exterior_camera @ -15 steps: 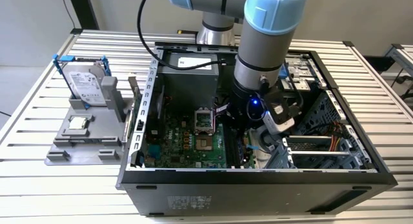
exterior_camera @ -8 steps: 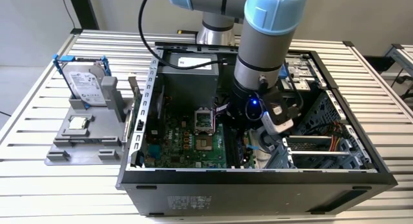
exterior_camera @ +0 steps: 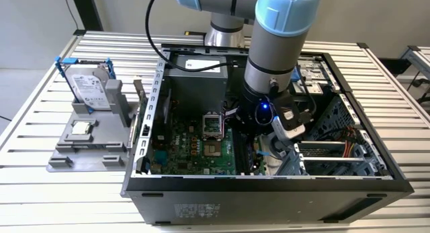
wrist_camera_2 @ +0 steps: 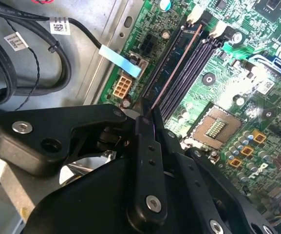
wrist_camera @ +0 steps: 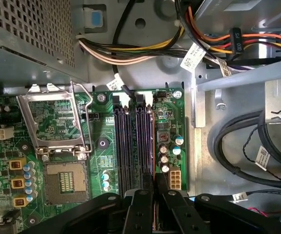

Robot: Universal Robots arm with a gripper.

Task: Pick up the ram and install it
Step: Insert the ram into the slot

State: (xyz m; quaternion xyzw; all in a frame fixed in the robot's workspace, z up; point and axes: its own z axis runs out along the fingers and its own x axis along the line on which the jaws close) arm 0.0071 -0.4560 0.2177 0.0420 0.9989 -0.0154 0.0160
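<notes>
The pick-up was done: the gripper [wrist_camera_2: 147,114], inside the computer case [exterior_camera: 269,185], pinched the ram [wrist_camera_2: 175,66] edge-on in its fingers [wrist_camera_2: 146,146] over the memory slots [wrist_camera: 133,141], seemingly not yet pressed home.

We saw a matt black plastic gripper [wrist_camera_2: 147,114] w/ bright metal screws. The ram [wrist_camera_2: 175,66] looked thin, dark, w/ a coppery edge. The motherboard [wrist_camera: 101,156] was glossy green; its memory slots [wrist_camera: 130,141] dull black plastic. The case [exterior_camera: 269,190] was matt black outside, bare grey sheet metal inside. The table [exterior_camera: 40,187] was ribbed, pale brushed metal.
</notes>
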